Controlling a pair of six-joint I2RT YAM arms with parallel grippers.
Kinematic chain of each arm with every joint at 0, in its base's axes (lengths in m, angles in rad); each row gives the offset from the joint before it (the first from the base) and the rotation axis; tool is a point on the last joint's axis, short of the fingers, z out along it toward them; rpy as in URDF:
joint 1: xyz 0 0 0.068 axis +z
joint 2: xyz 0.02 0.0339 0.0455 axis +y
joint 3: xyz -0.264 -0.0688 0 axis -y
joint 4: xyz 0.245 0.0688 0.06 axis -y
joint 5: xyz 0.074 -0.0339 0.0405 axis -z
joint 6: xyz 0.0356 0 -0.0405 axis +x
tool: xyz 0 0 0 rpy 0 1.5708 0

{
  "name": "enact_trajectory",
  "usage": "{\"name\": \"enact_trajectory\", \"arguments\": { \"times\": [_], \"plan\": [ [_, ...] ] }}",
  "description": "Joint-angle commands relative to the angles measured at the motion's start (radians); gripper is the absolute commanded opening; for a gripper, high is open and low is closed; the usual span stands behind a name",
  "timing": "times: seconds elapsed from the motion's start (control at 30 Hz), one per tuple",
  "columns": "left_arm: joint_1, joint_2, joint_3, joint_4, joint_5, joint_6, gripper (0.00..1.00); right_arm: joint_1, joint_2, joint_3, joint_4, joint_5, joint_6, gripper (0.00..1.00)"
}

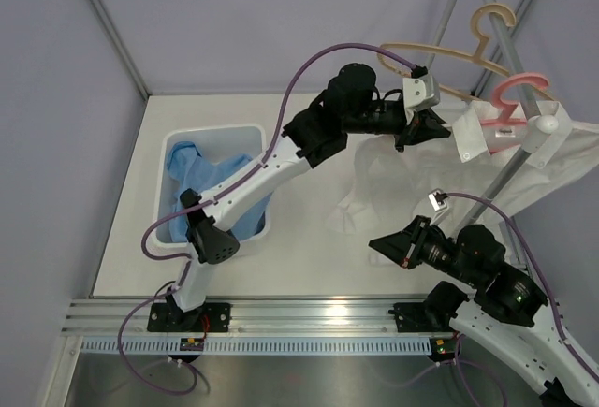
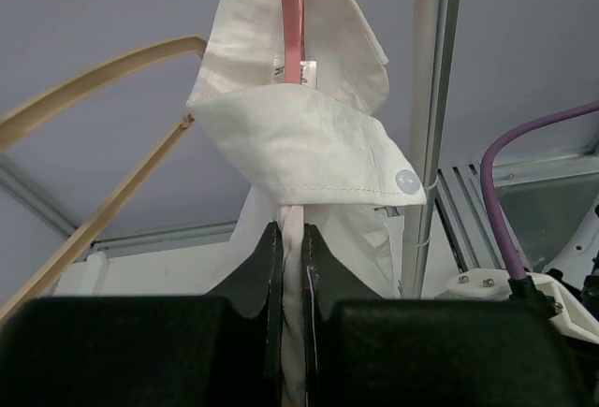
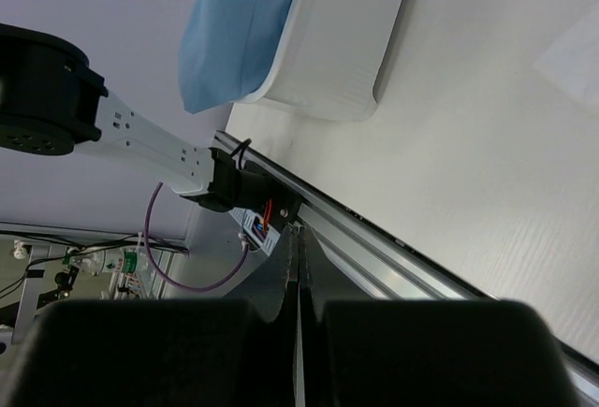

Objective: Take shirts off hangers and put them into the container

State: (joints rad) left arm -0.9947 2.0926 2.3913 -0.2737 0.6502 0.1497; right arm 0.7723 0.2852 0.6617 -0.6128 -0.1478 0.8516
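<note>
The white shirt (image 1: 524,168) hangs at the back right on the pink hanger (image 1: 520,87), its collar (image 2: 309,136) folded round the hanger's neck (image 2: 292,14). My left gripper (image 1: 440,132) (image 2: 293,239) is shut on the shirt's front placket just below the collar. Behind it the tan hanger (image 1: 468,47) (image 2: 94,98) hangs bare. The light blue shirt (image 1: 217,187) (image 3: 234,33) lies in the white container (image 1: 215,131) (image 3: 337,51) at the left, spilling over its rim. My right gripper (image 1: 374,243) (image 3: 301,239) hovers well above the table, shut on nothing.
A metal rack pole (image 2: 430,98) runs right beside the collar, and a white pole with a round knob (image 1: 546,124) sticks out by the pink hanger. The white shirt's lower part drapes onto the table (image 1: 309,267). An aluminium rail (image 1: 309,313) lines the near edge.
</note>
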Motion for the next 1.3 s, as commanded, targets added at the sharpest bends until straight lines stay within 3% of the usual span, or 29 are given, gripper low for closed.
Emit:
{"name": "enact_trajectory", "arguments": {
  "times": [0.0,0.23,0.37,0.47,0.6,0.7,0.87,1.1,1.27],
  "plan": [
    [0.002,-0.164,0.014,0.059,-0.156,-0.055,0.00,0.007,-0.004,0.065,-0.033,0.021,-0.029,0.00],
    [0.007,-0.247,0.062,-0.064,-0.369,-0.085,0.00,0.007,0.032,0.127,-0.065,0.013,-0.095,0.00],
    [0.013,-0.331,0.010,-0.212,-0.477,-0.145,0.00,0.007,0.161,0.196,-0.102,-0.010,-0.180,0.26],
    [0.013,-0.440,-0.164,-0.196,-0.445,-0.202,0.00,0.007,0.200,0.245,-0.099,-0.003,-0.210,0.30],
    [0.013,-0.439,-0.135,-0.277,-0.386,-0.202,0.00,0.007,0.209,0.288,-0.081,0.004,-0.218,0.43],
    [0.013,-0.434,-0.093,-0.399,-0.446,-0.211,0.00,0.007,0.227,0.323,-0.085,-0.003,-0.236,0.50],
    [0.013,-0.584,-0.312,-0.412,-0.544,-0.256,0.00,0.008,0.317,0.442,-0.079,-0.028,-0.290,0.67],
    [0.013,-0.790,-0.546,-0.519,-0.647,-0.311,0.00,0.008,0.543,0.737,-0.120,-0.038,-0.419,0.70],
    [0.013,-0.900,-0.652,-0.547,-0.647,-0.351,0.00,0.008,0.727,0.941,-0.127,-0.010,-0.496,0.63]
  ]
}}
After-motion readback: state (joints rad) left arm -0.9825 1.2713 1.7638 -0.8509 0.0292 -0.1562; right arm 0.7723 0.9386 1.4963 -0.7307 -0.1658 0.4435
